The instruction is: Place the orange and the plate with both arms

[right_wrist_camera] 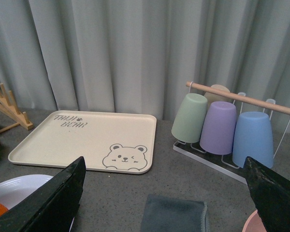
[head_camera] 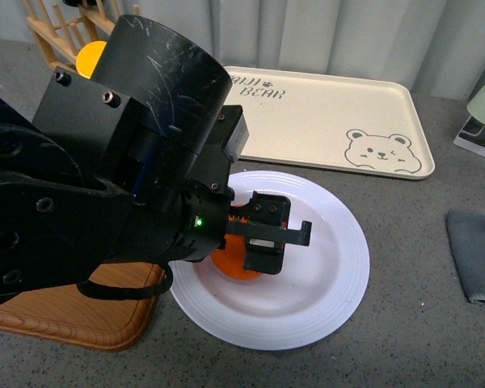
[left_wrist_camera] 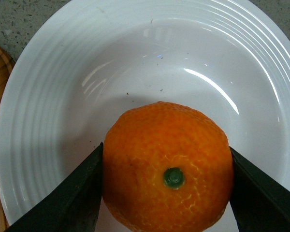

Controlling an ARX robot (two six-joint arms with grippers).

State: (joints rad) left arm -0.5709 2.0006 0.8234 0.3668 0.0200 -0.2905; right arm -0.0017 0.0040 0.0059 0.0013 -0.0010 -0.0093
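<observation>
Orange: the round bright-orange fruit with dimpled skin and a green stem spot sits over the well of the plate, stem spot facing the left wrist camera. Whether its underside touches the plate cannot be told.
Plate: the large round white deep plate with a wide ridged rim lies on the grey speckled tabletop, just in front of the tray.
Left gripper: pinching the orange, one black finger pressed to each side of the fruit.
Right gripper: spread wide with nothing between its fingers, held above the table and well apart from the plate.
In the way: the left arm's black housing fills the left half of the front view, covering the plate's left rim and most of the orange.
Tray: a beige rectangular tray printed with a bear face lies behind the plate.
Board: a wooden board with rounded corners lies beside the plate's left edge, partly under the arm.
Cloth: a folded grey cloth lies to the right, apart from the plate.
Cup rack: a green cup, a purple cup and a blue cup hang upside down under a wooden bar, far right.
Dish rack: a slatted wooden rack stands far left, with a yellow cup at it.
Backdrop: a pale grey pleated curtain.
</observation>
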